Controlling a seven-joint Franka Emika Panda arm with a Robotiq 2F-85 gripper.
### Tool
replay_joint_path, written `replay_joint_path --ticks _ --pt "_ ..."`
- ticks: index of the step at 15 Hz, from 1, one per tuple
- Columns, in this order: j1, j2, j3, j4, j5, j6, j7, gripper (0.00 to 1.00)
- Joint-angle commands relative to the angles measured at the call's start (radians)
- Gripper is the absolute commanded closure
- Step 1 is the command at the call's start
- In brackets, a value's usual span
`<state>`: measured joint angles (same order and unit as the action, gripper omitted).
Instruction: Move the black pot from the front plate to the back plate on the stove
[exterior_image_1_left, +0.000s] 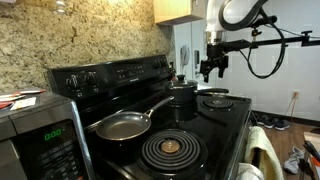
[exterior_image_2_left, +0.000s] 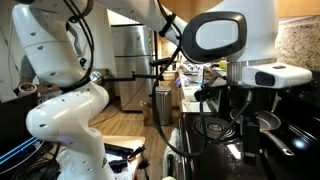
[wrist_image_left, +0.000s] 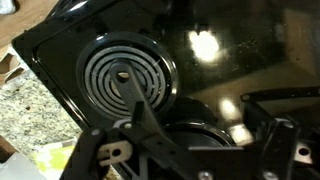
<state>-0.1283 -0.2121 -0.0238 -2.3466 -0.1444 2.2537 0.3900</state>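
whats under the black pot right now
The pot sits on the stovetop, and its base hides whatever plate lies beneath, so no coil shows there. A bare coil lies beside it. The claw hangs above, touching nothing.

In an exterior view the camera stands beside the microwave (exterior_image_1_left: 35, 135) and looks along the stove (exterior_image_1_left: 215, 130), rather near. In an exterior view it looks past the robot arm (exterior_image_2_left: 60, 110) to the same stove (exterior_image_2_left: 300, 140). The wrist view looks down closely on a coil burner (wrist_image_left: 125, 75).
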Motion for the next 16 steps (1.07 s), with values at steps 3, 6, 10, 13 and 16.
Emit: replay_joint_path --ticks 3,6,10,13,16 --pt "-0.027 0.076 -0.019 0.011 -0.094 0.067 0.042 0.00" --pt "-0.028 0.116 -0.037 0.006 -0.100 0.133 0.030 0.00" --pt "-0.040 0.163 -0.073 0.023 -0.148 0.175 0.025 0.00" --pt "-0.032 0.183 -0.101 0.025 -0.092 0.194 -0.054 0.00" --pt "-0.024 0.198 -0.115 0.011 0.024 0.236 -0.169 0.00"
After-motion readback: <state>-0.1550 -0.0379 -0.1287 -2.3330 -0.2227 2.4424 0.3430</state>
